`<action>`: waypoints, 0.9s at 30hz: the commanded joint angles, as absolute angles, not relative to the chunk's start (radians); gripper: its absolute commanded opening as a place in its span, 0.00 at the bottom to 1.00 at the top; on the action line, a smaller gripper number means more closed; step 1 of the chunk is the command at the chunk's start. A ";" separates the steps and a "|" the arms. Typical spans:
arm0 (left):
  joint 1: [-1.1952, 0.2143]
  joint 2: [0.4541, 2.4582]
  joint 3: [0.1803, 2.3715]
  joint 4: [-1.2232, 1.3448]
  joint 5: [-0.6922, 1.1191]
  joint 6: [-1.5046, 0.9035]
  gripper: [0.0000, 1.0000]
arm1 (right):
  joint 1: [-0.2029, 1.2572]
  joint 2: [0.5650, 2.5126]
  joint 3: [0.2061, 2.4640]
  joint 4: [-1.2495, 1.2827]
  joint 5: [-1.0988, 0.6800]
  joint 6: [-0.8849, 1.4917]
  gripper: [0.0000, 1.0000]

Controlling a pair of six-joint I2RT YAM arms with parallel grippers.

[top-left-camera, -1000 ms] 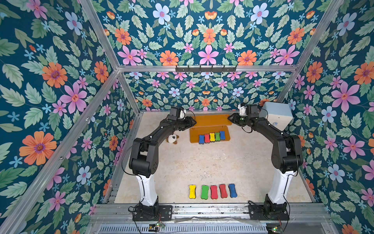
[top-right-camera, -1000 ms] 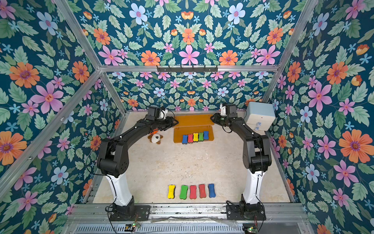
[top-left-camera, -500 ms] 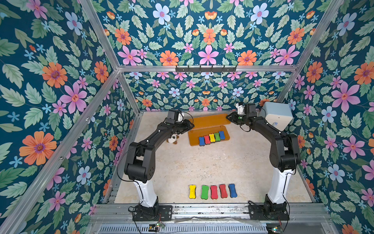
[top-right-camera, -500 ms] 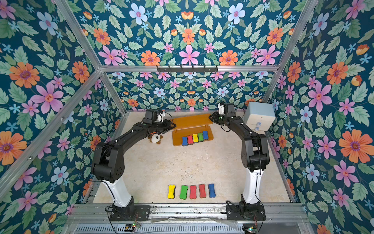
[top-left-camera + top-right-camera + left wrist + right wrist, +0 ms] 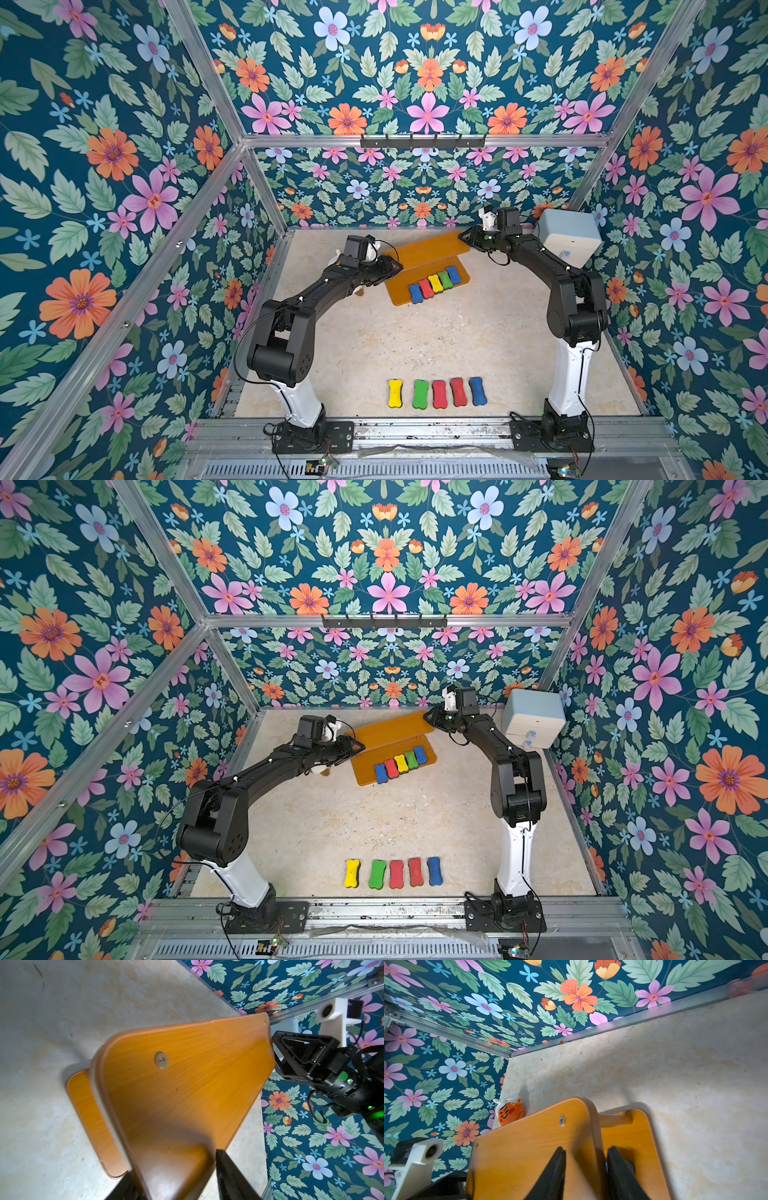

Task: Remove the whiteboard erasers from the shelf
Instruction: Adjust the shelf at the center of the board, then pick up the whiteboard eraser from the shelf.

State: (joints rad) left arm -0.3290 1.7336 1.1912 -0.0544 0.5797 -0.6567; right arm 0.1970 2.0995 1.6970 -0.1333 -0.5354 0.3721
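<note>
The shelf (image 5: 428, 249) (image 5: 390, 729) is an orange wooden rack standing at the back of the table, turned at a slant. A row of several whiteboard erasers (image 5: 436, 282) (image 5: 401, 762) lies on its lower board. Another row of erasers (image 5: 436, 392) (image 5: 395, 872) lies on the table near the front. My left gripper (image 5: 397, 266) (image 5: 174, 1162) straddles the left end of the top board (image 5: 187, 1084), jaws slightly apart. My right gripper (image 5: 463, 237) (image 5: 586, 1148) straddles the right end of that board (image 5: 529, 1147), one finger above and one below, with a small gap showing.
A pale blue-white drawer box (image 5: 571, 237) stands at the back right, close behind my right arm. An orange plush (image 5: 509, 1112) sits in the back left corner. A brown-white plush (image 5: 321, 769) lies half hidden under my left arm. Flowered walls close in on three sides.
My left gripper has moved toward the front with the shelf's left end, so the shelf has turned a little. The right gripper has stayed at the right end. The erasers have kept their rows.
</note>
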 commanded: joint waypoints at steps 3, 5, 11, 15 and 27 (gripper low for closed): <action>-0.306 1.685 1.208 -0.034 0.554 -0.643 0.72 | 0.157 2.050 1.692 -0.133 -0.572 0.356 0.47; -0.281 1.683 1.220 -0.060 0.545 -0.639 0.73 | 0.142 2.025 1.685 -0.141 -0.565 0.352 0.50; -0.251 1.669 1.208 -0.072 0.539 -0.634 0.75 | 0.111 1.925 1.563 -0.108 -0.560 0.353 0.54; -0.252 1.700 1.214 -0.071 0.546 -0.631 0.72 | 0.111 1.858 1.401 -0.023 -0.571 0.386 0.52; -0.251 1.777 1.278 -0.102 0.579 -0.615 0.50 | 0.131 1.823 1.024 0.298 -0.589 0.497 0.36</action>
State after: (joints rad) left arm -0.2516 1.7721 1.2743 -0.1059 0.5571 -0.6247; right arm 0.1173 1.8050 1.0420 0.1684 -0.5762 0.4572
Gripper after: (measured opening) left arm 0.506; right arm 0.365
